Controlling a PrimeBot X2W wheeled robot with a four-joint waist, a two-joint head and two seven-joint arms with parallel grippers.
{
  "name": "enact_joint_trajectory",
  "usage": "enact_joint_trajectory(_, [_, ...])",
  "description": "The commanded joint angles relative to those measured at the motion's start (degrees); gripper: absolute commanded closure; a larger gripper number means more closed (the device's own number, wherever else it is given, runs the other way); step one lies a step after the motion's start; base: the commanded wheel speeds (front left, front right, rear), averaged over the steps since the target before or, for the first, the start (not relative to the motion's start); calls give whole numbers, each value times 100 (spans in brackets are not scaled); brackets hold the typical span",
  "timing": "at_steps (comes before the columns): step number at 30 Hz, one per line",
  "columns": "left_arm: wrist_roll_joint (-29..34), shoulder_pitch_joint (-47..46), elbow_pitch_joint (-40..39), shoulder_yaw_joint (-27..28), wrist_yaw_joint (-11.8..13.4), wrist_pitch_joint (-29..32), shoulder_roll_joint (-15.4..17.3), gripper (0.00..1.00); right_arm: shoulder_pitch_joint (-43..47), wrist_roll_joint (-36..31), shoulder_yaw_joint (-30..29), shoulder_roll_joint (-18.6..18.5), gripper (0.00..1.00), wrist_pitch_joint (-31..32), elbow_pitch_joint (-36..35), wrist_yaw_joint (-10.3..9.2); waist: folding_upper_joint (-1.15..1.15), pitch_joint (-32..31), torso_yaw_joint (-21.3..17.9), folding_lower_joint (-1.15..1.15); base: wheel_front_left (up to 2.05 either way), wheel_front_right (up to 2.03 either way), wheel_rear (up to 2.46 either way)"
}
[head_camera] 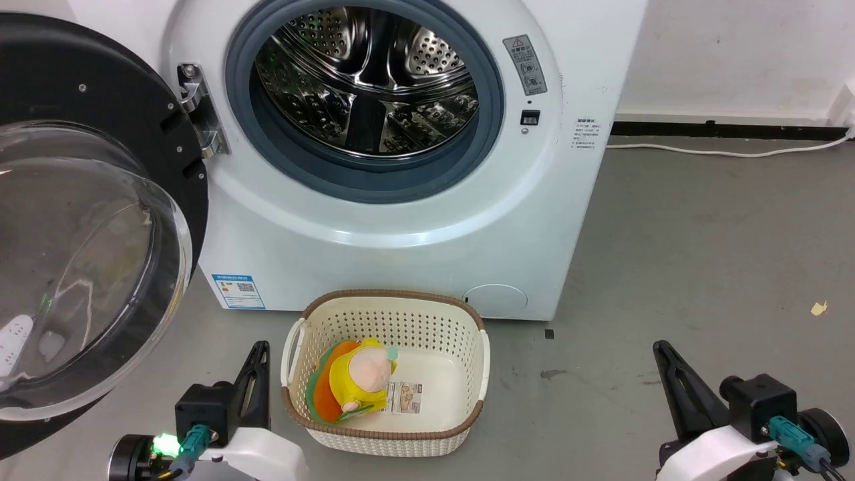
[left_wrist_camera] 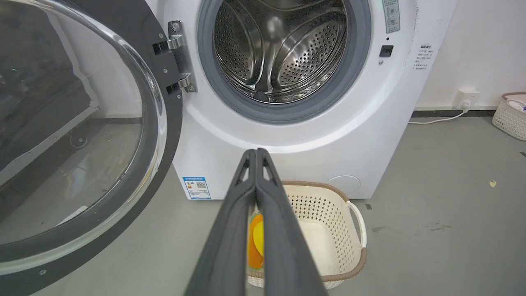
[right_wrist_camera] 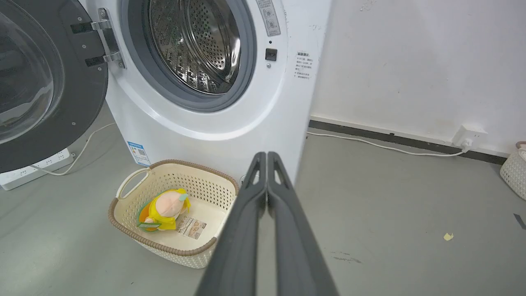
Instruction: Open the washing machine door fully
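Note:
The white washing machine (head_camera: pixel 414 220) (left_wrist_camera: pixel 328 135) (right_wrist_camera: pixel 246 123) stands ahead with its steel drum exposed. Its door (head_camera: pixel 87 254) (left_wrist_camera: pixel 82 123) (right_wrist_camera: pixel 37 90), black-rimmed with a bulging glass window, is swung wide to the left on a metal hinge (head_camera: pixel 197 107). My left gripper (head_camera: pixel 257 354) (left_wrist_camera: pixel 255 154) sits low at the lower left, fingers pressed together, holding nothing, right of the door's lower edge. At the lower right my right gripper (head_camera: pixel 664 354) (right_wrist_camera: pixel 267 156) is shut and empty, well apart from the machine.
A cream basket (head_camera: pixel 467 374) (left_wrist_camera: pixel 353 230) (right_wrist_camera: pixel 123 197) holding a yellow plush toy (head_camera: pixel 361 377) (right_wrist_camera: pixel 164 209) sits on the grey floor before the machine, between my grippers. A power strip (right_wrist_camera: pixel 33 168) lies under the door. A white cable (head_camera: pixel 728 152) runs along the wall; another basket (left_wrist_camera: pixel 509 115) stands far right.

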Motion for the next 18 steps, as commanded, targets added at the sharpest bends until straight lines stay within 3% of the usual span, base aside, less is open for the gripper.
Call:
enact_joint_trajectory(1, [64, -88, -37, 31, 19, 37, -2, 100, -104, -40, 9, 27, 100, 34, -32, 4, 0, 1, -1, 0, 0, 0, 0])
enact_joint_trajectory(18, [133, -108, -83, 82, 32, 152, -13, 100, -148, -101, 29, 29, 100, 150, -44, 5, 0, 7, -10, 0, 0, 0, 0])
